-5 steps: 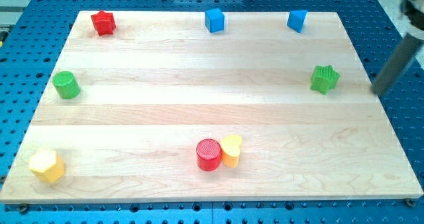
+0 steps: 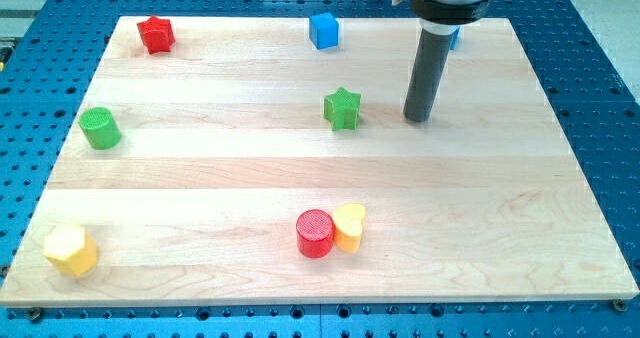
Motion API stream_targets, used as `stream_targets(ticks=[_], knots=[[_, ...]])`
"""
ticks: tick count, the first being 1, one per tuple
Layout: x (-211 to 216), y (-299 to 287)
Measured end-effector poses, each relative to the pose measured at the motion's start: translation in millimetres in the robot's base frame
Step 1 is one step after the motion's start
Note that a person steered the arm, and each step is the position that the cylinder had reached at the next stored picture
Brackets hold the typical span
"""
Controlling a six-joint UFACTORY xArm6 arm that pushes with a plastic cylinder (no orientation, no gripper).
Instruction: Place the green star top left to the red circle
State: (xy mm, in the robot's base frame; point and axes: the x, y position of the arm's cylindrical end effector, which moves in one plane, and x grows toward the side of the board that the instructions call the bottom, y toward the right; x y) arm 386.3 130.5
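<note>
The small green star-shaped block (image 2: 342, 108) is lying flat on the table, near the middle toward the view's top. The red round cylinder block (image 2: 315, 233) is standing upright, well apart, toward the view's bottom.

No readable text, labels, brands, numbers or signs anywhere in view.

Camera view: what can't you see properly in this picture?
- Blue block at the view's top: mostly hidden behind the rod, so its shape cannot be told.
- The arm above the rod: cut off by the view's top edge.
- Yellow heart: its left side is covered by the red circle.
- My tip shows clearly, right of the green star, apart from it.
</note>
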Motion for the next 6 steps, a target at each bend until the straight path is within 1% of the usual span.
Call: stream_targets(ticks=[2, 4, 5, 6], knots=[[-3.0, -62.8], [2.1, -162.2], [-2.8, -162.4], [26.7, -193.6]])
